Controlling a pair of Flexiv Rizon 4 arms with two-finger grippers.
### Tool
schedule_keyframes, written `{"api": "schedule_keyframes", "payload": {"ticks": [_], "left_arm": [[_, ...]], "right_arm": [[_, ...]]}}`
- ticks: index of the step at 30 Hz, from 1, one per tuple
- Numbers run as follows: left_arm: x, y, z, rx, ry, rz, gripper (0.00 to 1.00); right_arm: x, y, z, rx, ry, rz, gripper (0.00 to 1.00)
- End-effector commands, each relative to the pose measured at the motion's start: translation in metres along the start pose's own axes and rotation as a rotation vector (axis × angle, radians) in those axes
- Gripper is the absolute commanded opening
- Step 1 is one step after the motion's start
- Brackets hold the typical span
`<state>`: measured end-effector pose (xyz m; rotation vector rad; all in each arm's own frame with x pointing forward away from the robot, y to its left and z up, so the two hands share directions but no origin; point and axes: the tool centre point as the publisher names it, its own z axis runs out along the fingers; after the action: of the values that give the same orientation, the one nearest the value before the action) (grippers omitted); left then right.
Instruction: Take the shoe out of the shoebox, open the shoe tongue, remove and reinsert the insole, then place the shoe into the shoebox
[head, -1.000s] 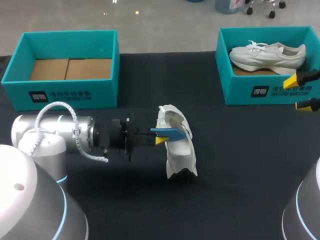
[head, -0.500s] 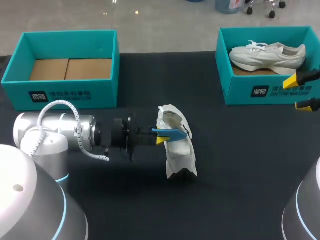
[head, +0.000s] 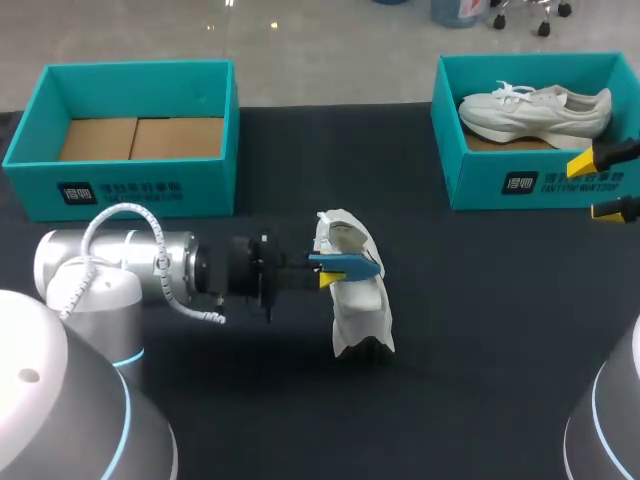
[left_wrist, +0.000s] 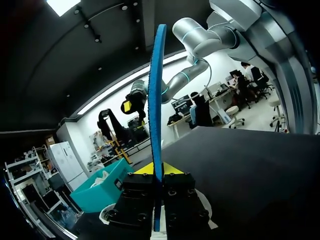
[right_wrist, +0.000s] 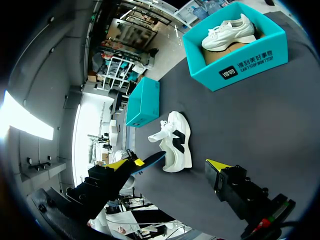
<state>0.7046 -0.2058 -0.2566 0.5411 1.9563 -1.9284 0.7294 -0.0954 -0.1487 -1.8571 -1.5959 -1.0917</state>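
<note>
A teal shoebox (head: 120, 190) is set at the table's left. The blue insole (head: 355, 265) is clamped between the closed fingers of the left gripper (head: 328, 272), just over the white shoe (head: 365, 315), which is stood mid-table. At the right, a second shoebox (head: 500, 180) is occupied by another white shoe (head: 535, 108). The right gripper (head: 608, 183) is spread wide near that box's front corner, with nothing gripped.

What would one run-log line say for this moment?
left gripper: shut on blue insole, at shoe | right gripper: open, beside right shoebox | shoe: on table
</note>
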Motion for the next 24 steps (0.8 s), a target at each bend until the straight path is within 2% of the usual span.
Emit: {"api": "schedule_keyframes", "payload": {"ticks": [1, 11, 17, 24], "left_arm": [[-0.002, 0.008, 0.008, -0.014, 0.011, 0.004, 0.00], [0.001, 0.012, 0.007, -0.055, 0.007, 0.006, 0.00], [0.002, 0.002, 0.014, -0.009, 0.000, 0.022, 0.00], [0.004, 0.010, 0.019, 0.023, -0.014, 0.023, 0.00]], "right_arm": [[0.000, 0.000, 0.000, 0.000, -0.002, 0.001, 1.00], [0.000, 0.000, 0.000, 0.000, -0.002, 0.001, 1.00], [0.000, 0.000, 0.000, 0.000, -0.002, 0.001, 1.00], [0.000, 0.000, 0.000, 0.000, -0.002, 0.001, 1.00]]}}
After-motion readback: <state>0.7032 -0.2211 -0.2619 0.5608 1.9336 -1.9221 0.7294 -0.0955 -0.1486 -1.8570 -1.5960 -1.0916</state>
